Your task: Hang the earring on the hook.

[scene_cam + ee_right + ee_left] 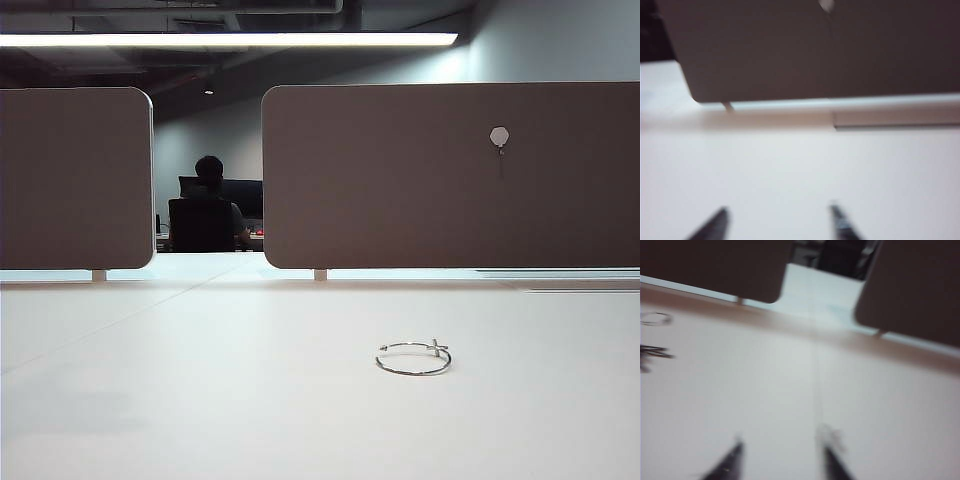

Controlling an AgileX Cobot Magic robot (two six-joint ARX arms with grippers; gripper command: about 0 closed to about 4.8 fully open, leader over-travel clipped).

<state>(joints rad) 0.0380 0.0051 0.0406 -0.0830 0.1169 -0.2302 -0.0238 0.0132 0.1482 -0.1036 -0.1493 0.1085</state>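
Both grippers stand open and empty over bare white table: left gripper, right gripper, neither visible in the exterior view. Earring lies flat at lower centre-right; hook waits bare on the partition, upper right. Everything remains: grasp, lift, hang.

— What can you make out of the arms from my feeds?

— Only fingertips. The left pincer shows two slim dark fingers tapering to points, set apart. The right pincer looks the same: two dark, wedge-shaped fingers with a gap between.

— Any cables, screws, markings?

— I can't tell; both wrist pictures are blurred. One left tip seems to carry a paler patch, perhaps a glint.
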